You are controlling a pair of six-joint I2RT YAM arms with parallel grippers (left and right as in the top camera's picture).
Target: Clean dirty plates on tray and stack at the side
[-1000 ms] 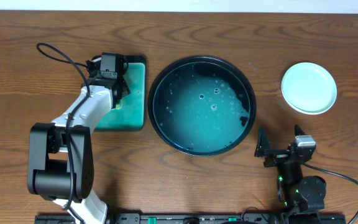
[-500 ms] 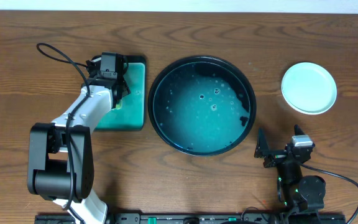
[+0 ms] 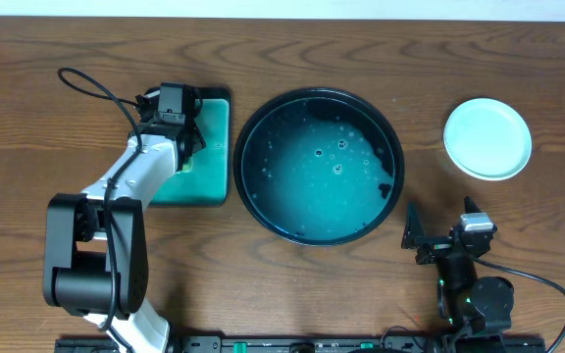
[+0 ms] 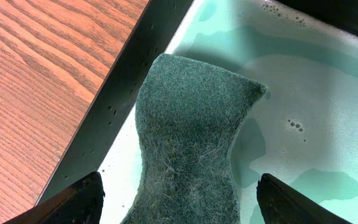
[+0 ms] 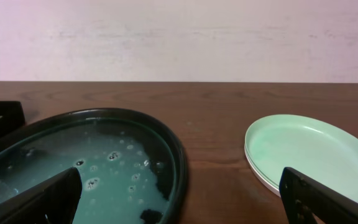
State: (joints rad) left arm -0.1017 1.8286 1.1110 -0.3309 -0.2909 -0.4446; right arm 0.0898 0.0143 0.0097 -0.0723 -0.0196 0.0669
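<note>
The plates (image 3: 487, 138) sit in a pale mint stack on the bare table (image 3: 361, 294), right of the round tray (image 3: 240, 167) and well apart from it. At least 2 rims show in the right wrist view. The round tray holds bubbly teal water. The right gripper (image 5: 179, 205) hangs wide open and empty near the table's front. The left gripper (image 4: 179, 199) is over the small rectangular tray (image 3: 214, 186), jaws open, with a green scouring pad (image 4: 191, 137) lying between them, neither finger touching it.

Robot lab bench: wood-grain tabletop (image 3: 292, 299), plain pale wall (image 5: 179, 37), cabled arm base (image 3: 86, 265).
</note>
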